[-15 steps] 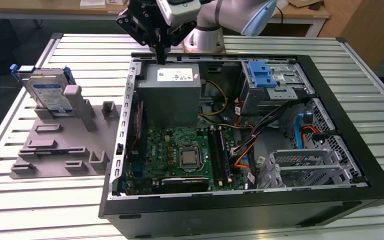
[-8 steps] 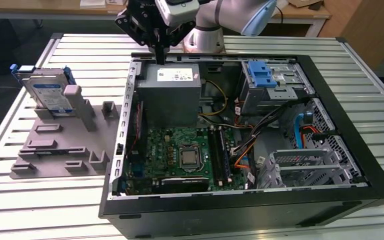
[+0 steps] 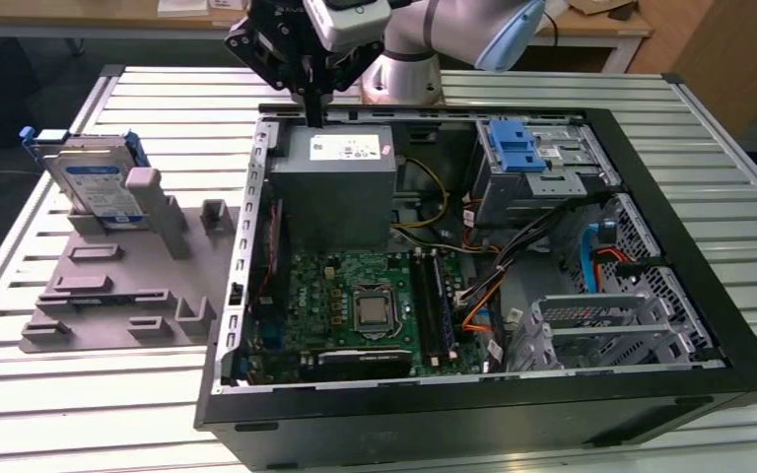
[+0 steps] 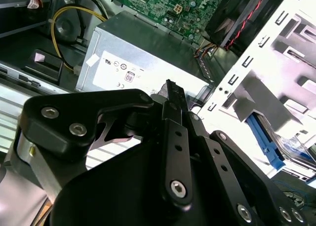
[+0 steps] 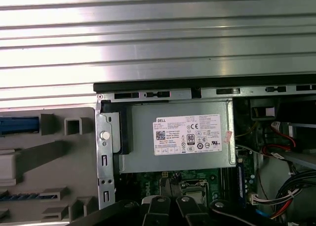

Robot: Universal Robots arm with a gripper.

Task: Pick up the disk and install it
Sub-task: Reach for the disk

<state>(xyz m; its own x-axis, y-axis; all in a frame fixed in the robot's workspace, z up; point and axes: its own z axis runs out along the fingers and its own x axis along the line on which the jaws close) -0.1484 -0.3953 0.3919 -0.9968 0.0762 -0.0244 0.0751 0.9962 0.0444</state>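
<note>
The gripper [image 3: 312, 116] hung above the grey power supply [image 3: 339, 187], its fingers [image 4: 175, 137] clenched on nothing. The disk [image 3: 100, 185] stood upright in the grey holder [image 3: 103, 286], well apart.

The space above the grey fixture [image 3: 109, 296] lies open, save where the disk [image 3: 96, 182] stands upright. Inside the computer case [image 3: 484, 404], the power supply [image 3: 339, 182] fills one corner, loose cables [image 3: 484, 261] cross the middle, and the drive cage [image 3: 536, 158] crowds the exterior view's right.
</note>
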